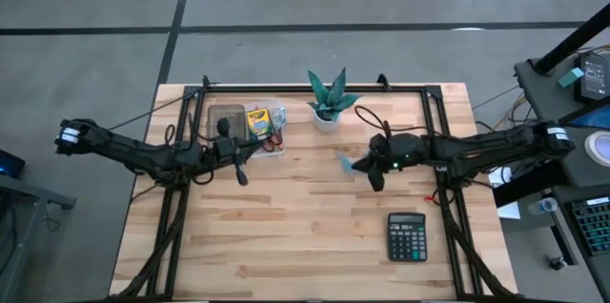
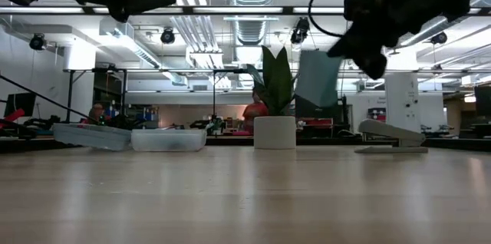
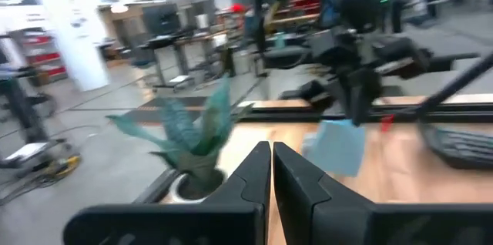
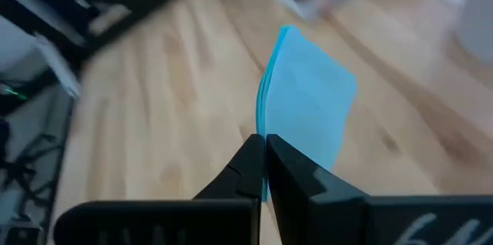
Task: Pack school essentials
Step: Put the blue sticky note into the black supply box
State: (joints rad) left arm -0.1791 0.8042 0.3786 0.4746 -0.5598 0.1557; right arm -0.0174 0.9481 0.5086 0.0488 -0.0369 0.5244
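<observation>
Here, the sticky-note pad (image 4: 308,114) hangs pinched in the right hand (image 1: 374,171), lifted clear of the worktop (image 1: 315,236).

The light-blue pad is gripped by one edge, so it dangles flat below the closed fingers, likely for carrying to the clear tray (image 1: 243,128) at ten o'clock, where the crayon box (image 1: 256,122) and red-handled scissors (image 1: 274,137) already lie. The left hand (image 1: 240,171) hovers just beside that tray, fingers together on nothing. The potted plant (image 1: 329,103) stands at twelve o'clock, a calculator (image 1: 407,236) at five o'clock, both well apart from the tray.
</observation>
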